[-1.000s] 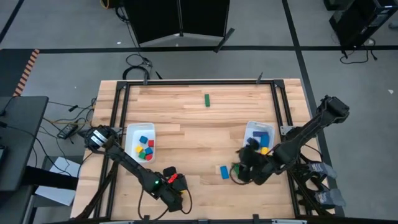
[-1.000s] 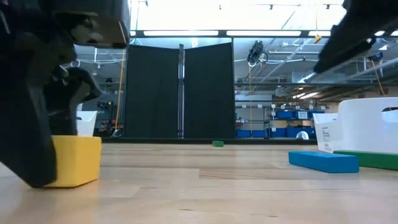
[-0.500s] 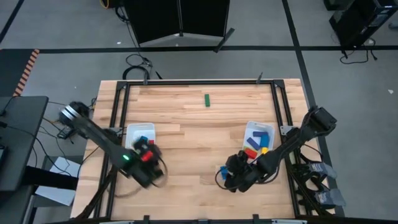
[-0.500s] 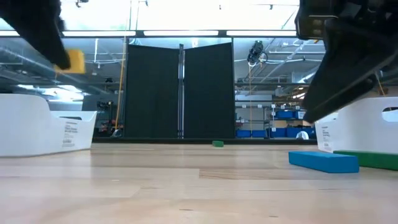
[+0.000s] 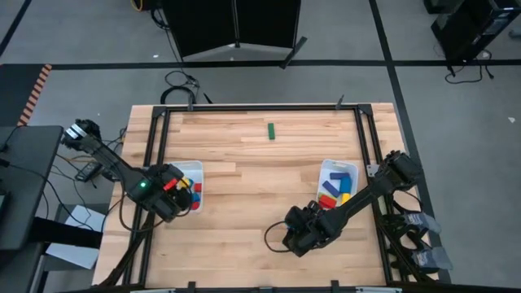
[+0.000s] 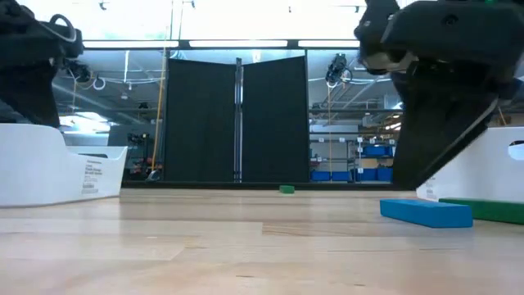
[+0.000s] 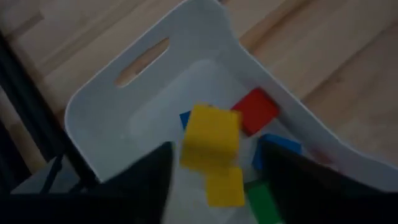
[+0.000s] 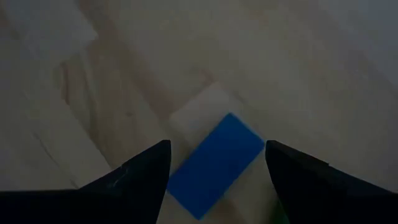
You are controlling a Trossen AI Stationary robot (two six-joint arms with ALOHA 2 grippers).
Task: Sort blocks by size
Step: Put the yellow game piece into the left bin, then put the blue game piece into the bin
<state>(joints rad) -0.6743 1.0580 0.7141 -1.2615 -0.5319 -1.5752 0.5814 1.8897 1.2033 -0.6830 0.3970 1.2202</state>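
Left hand (image 7: 211,180) over the left bin (image 7: 124,106), fingers apart, yellow cube (image 7: 210,137) dropping in. Right hand (image 8: 214,171) spread above blue bar (image 8: 214,165) on surface, near-right; next: lower & grip.

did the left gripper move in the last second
Yes. In the high view the left gripper went from the table's near edge, right of the left white bin, back to over that bin, yellow block between its fingers.

Surfaces: wood table, plastic bins, matt blocks.
You have a pale planked wood table (image 5: 260,163) with visible grain, smooth white plastic bins (image 7: 124,106), matt solid-coloured blocks (image 7: 210,137), and dark matt gripper fingers (image 8: 140,177).
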